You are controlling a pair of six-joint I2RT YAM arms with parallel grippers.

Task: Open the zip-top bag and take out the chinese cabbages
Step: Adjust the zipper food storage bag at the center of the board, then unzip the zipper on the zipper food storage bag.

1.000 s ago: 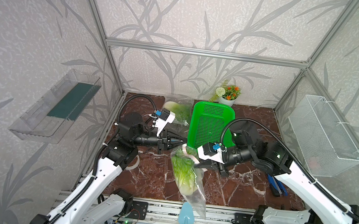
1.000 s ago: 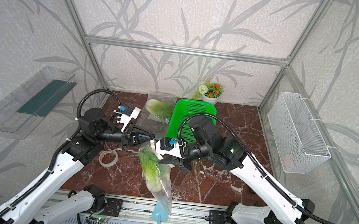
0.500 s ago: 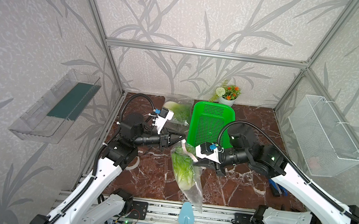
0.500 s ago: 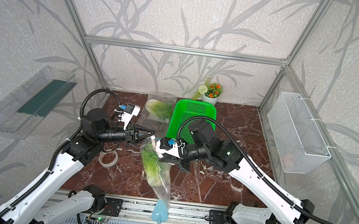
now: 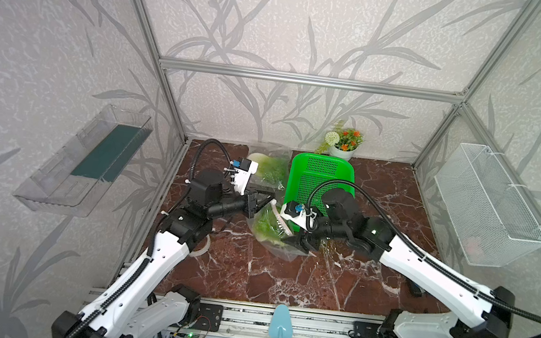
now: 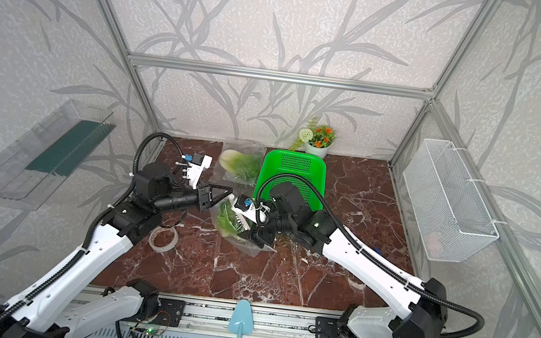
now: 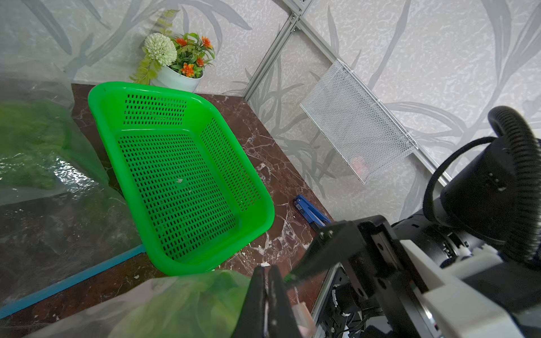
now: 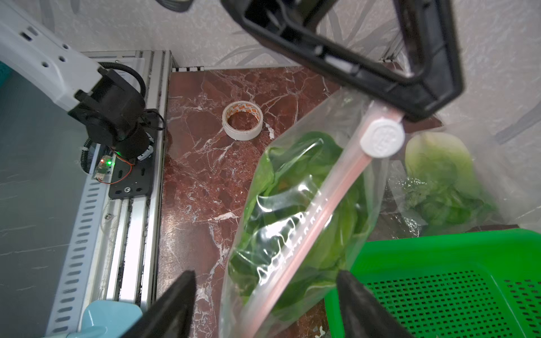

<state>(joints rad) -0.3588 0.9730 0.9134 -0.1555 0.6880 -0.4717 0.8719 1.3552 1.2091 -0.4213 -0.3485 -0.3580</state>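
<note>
You had the left gripper point(image 7: 266, 275) pinched shut on the zip-top bag point(image 8: 292, 204) at its slider point(image 8: 382, 139) end, propping the seal up between the spread fingers point(image 8: 175, 304) of the right gripper point(image 8: 265, 281), with one chinese cabbage point(image 8: 295, 158) inside and a second cabbage point(image 8: 433, 164) bagged beside the green basket point(image 8: 439, 243).

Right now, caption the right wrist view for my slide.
Open right end effector straddles the zip-top bag of chinese cabbage, held by the left end effector.
</note>
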